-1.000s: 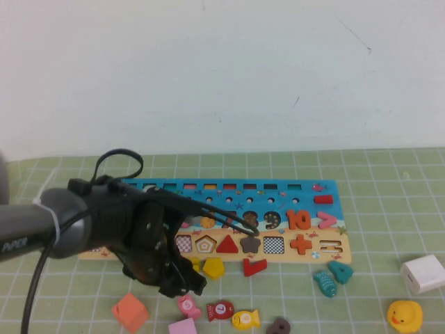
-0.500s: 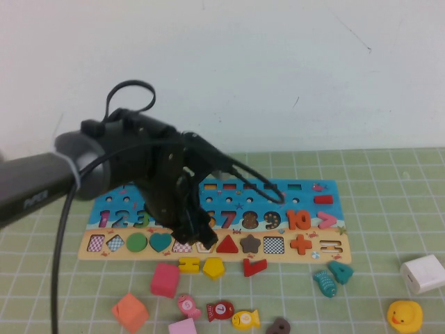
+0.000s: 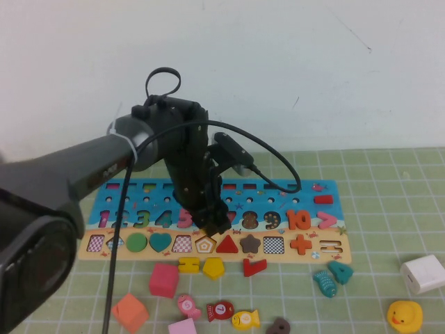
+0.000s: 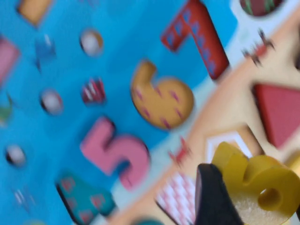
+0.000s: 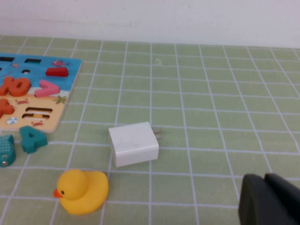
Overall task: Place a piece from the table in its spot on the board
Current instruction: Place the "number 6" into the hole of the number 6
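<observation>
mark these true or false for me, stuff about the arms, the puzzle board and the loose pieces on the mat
1. The left gripper hangs over the board. True.
2. The left gripper carries a yellow piece. True.
3. The rubber duck sits on the board. False: it is on the mat, beside the white charger.
4. The red triangle lies loose on the mat. False: it sits in its board slot.
5. The right gripper holds the charger. False: it is apart from it.

High view overlooks board [image 3: 208, 219]; left wrist close above it.
</observation>
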### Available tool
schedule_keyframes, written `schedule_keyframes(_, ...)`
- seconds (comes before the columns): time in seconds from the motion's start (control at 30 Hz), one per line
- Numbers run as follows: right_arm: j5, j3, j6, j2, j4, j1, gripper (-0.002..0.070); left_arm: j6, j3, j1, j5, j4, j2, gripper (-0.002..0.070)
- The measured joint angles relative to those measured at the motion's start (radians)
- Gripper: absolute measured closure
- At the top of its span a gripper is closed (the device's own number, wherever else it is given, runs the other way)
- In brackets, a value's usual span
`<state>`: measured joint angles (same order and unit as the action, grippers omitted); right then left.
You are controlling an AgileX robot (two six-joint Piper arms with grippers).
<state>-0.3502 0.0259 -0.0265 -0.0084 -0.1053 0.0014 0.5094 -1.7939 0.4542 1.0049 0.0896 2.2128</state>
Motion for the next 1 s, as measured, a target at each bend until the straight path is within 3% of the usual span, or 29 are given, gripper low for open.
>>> schedule_keyframes(0.47, 0.0, 0.0, 0.0, 0.0, 0.0, 0.0, 0.0675, 0.087, -0.084, -0.058, -0.055, 0.01, 0.116, 0.0352)
schedule_keyframes(0.73, 0.0, 0.0, 0.0, 0.0, 0.0, 0.0, 0.0675, 0.281, -0.086, -0.078, -0.082, 0.025, 0.124, 0.0352)
schedule_keyframes(1.0, 0.0, 0.0, 0.0, 0.0, -0.002, 0.0, 0.0675, 0.465, -0.086, -0.08, -0.111, 0.128, 0.124, 0.0352)
